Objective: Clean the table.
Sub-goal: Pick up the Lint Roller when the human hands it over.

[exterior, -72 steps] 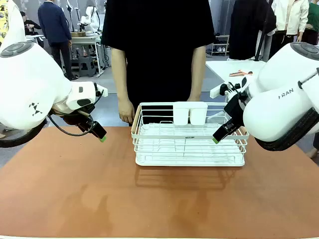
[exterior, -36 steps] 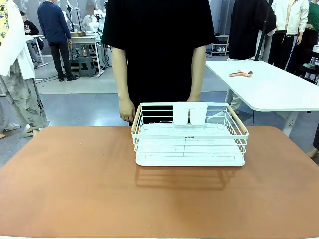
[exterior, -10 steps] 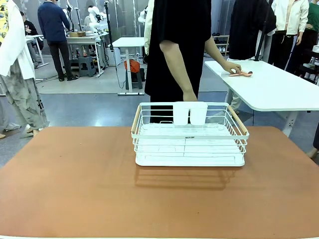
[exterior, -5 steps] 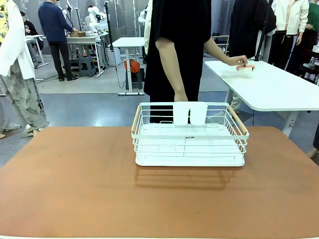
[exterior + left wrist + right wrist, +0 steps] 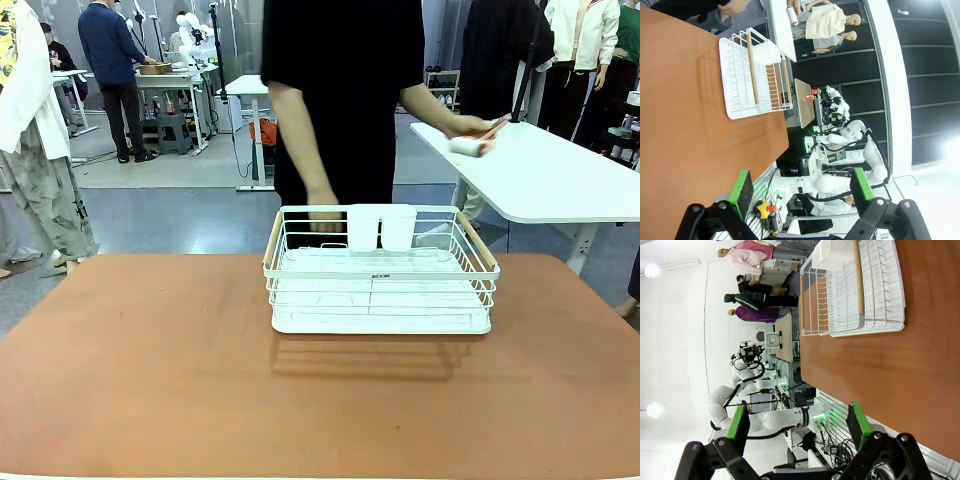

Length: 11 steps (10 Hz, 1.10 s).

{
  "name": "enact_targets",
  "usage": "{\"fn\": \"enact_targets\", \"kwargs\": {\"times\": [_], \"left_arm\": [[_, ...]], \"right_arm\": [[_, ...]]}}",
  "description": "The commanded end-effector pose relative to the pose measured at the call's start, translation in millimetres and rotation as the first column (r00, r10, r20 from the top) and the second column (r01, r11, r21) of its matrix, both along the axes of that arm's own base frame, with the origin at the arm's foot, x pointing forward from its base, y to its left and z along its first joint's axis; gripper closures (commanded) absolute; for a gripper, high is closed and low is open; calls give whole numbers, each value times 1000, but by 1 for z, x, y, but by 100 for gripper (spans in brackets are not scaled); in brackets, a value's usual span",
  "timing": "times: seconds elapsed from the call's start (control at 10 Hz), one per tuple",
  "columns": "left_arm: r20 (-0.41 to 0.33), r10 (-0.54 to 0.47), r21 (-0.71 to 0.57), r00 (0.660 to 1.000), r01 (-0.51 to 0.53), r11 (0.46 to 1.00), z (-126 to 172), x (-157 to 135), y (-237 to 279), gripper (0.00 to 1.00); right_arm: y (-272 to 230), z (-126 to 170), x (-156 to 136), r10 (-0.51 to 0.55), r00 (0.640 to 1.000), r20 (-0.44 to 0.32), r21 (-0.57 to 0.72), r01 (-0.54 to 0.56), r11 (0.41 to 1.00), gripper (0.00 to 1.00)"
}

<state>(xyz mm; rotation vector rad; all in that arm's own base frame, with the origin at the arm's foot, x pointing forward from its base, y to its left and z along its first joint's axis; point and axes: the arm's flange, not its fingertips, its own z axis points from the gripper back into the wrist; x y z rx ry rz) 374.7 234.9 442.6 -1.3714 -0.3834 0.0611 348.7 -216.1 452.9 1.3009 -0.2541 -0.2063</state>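
The table [image 5: 150,380] has a bare reddish-brown top that fills the near half of the front view. In the left wrist view my left gripper [image 5: 802,186] hangs open off the table's [image 5: 685,130] edge, nothing between its green pads. My right gripper [image 5: 798,422] is likewise open and off the table's [image 5: 900,380] side, holding nothing. A person in black stands at the far edge, holding a white roller with a pinkish handle [image 5: 470,146] over the neighbouring white table.
A white wire rack [image 5: 380,290] with wooden handles and two white cups stands at the middle of the far edge; it also shows in the wrist views [image 5: 752,75] [image 5: 855,290]. The person's other hand [image 5: 322,222] hangs just behind it. The white table [image 5: 560,180] is at the far right.
Both arms have withdrawn from the front view. The person turned to the white table, picked up the roller there and is still holding it over that table.
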Motion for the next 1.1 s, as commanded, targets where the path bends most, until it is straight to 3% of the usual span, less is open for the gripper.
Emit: {"fn": "enact_targets", "kwargs": {"times": [0.0, 1.0], "left_arm": [[1, 3, 2, 1000, -3, 1000, 1, -2, 2, 0], [1, 3, 2, 1000, -3, 1000, 1, -2, 2, 0]], "right_arm": [[0, 2, -1, -1, 1000, 3, -1, 1, 1000, 0], [0, 2, -1, -1, 1000, 3, -1, 1, 1000, 0]]}}
